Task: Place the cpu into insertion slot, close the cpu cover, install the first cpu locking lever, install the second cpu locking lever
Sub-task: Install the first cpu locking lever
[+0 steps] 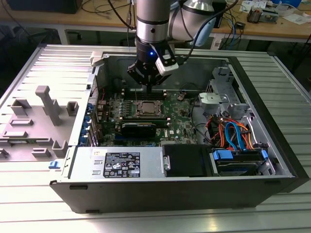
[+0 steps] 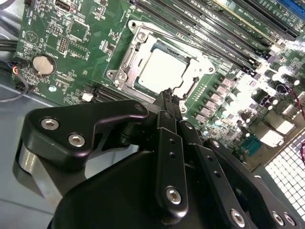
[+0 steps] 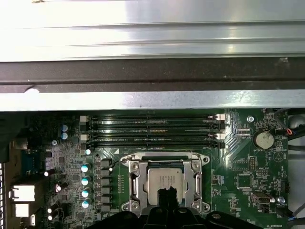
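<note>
cpu [image 2: 164, 71]: seated in its socket on the motherboard [image 2: 71, 62], inside the open computer case [image 1: 146, 194].
cpu cover [image 2: 138, 36]: lies flat around the cpu, metal top showing through its window.
claw [image 2: 167, 95]: fingers clenched together, gripping nothing, tips just above the cpu's edge.

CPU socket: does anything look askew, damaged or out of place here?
Nothing stands out. The cpu sits square in the window of the cpu cover, which lies flat and level around it. The gripper hangs at the cover's edge.
</note>
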Tool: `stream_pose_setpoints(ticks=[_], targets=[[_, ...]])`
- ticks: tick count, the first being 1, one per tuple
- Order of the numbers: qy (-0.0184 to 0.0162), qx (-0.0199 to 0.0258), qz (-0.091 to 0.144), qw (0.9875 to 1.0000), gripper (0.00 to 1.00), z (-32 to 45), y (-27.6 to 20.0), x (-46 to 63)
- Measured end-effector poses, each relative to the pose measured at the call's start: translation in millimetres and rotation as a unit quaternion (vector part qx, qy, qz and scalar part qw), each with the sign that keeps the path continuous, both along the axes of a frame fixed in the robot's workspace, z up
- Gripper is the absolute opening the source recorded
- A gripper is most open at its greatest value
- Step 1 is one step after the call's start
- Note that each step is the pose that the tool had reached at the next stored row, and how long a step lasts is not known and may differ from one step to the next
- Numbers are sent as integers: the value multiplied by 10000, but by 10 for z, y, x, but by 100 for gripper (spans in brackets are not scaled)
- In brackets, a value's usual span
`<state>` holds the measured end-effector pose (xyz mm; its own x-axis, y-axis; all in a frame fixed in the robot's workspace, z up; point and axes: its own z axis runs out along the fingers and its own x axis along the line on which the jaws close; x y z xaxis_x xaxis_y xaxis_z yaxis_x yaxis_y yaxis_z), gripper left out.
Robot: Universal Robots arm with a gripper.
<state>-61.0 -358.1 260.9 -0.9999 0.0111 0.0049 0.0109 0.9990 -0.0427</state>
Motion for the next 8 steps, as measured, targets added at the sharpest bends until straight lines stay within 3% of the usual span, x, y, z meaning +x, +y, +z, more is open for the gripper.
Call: stream_pose_setpoints(ticks=[4,8], targets=[[0,0,10,10000,11,0,0,-73],[-2,0,38,10000,11,82,0,-94]])
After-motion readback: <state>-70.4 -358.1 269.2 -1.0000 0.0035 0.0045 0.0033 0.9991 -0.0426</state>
